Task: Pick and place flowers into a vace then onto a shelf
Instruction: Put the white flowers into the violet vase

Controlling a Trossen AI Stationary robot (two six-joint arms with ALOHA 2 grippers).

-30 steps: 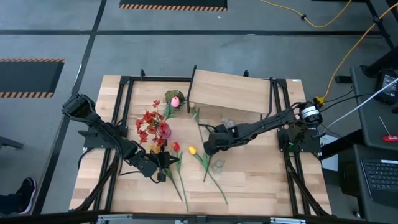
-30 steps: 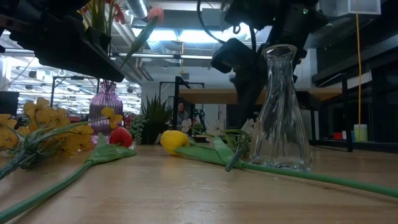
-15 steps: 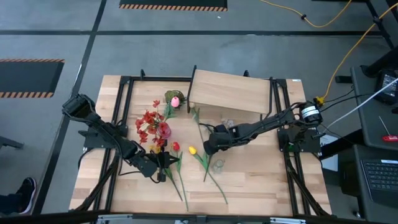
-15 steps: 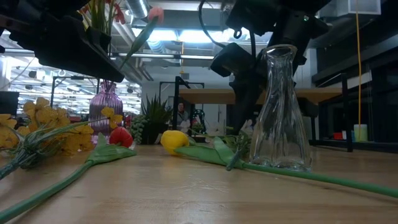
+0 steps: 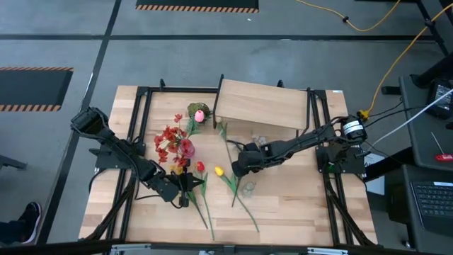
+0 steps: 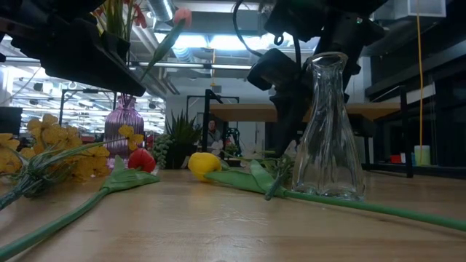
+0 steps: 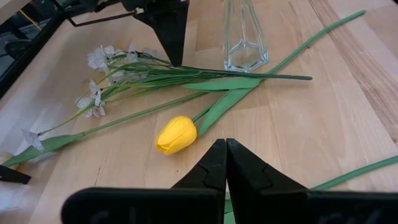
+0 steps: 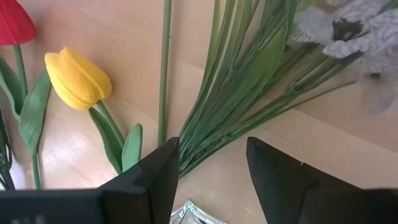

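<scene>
Nothing has shifted; right gripper (image 8: 208,177), jaws spread, hovers over white blossoms' stems (image 8: 230,106); left gripper (image 7: 225,163) jaws closed.

Orange cable (image 5: 368,27), laptop (image 5: 432,202), leafy plant (image 6: 180,135)

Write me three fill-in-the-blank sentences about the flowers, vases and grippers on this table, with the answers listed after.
1. The tulip lying nearest the left gripper is ____ in colour.
2. The right gripper hangs with its fingers ____ over the green stems.
3. The clear glass vase stands upright and holds ____ flowers.
4. The left gripper's fingers are ____.

Missing words: red; open; no; shut
</scene>
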